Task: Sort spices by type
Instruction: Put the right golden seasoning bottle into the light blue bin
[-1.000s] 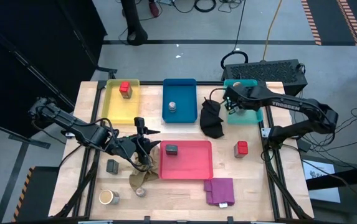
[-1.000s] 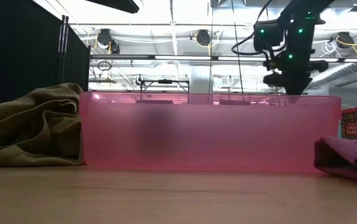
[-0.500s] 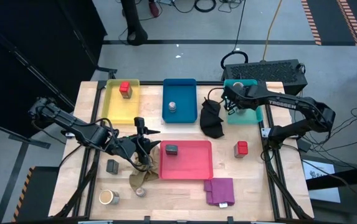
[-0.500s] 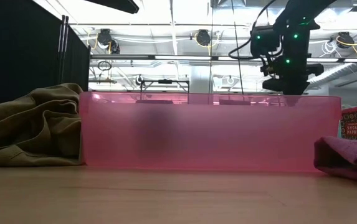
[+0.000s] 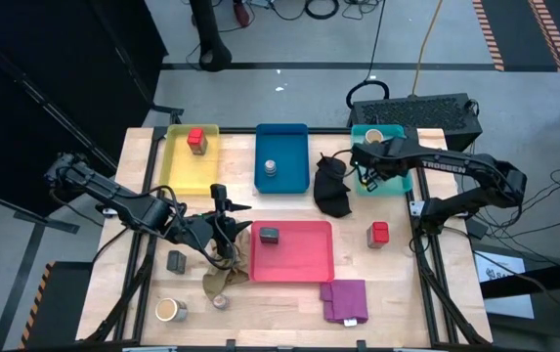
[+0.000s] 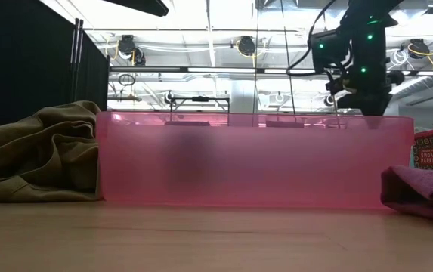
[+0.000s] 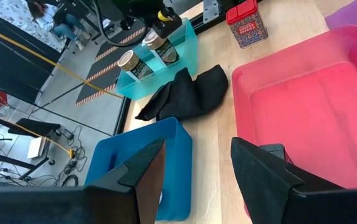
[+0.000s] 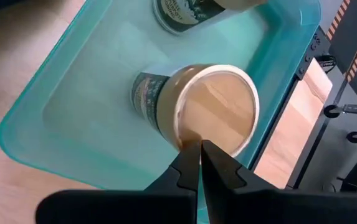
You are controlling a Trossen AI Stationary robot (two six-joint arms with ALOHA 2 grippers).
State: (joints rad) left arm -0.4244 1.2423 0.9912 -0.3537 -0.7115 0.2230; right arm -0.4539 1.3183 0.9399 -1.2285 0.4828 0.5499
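Trays [image 5: 190, 171] seen yellow, blue, teal, pink. Cloths [image 5: 332, 191] noted black, beige, purple. Cubes [image 5: 379, 233] red. Jars [image 8: 209, 112] tan-lidded, dark labels. Tabletop [image 5: 397, 284] pale wood grain.

Your surface [image 5: 397, 284] is pale, matt wood with visible grain. The pink tray [image 6: 254, 162] looks like translucent, glossy plastic, as does the teal tray [image 8: 60, 112]. The tan jar [image 8: 197, 109] has a smooth lid, possibly wood. The beige cloth [image 6: 35, 155] is soft, creased fabric; the black cloth [image 7: 187, 93] is matt.
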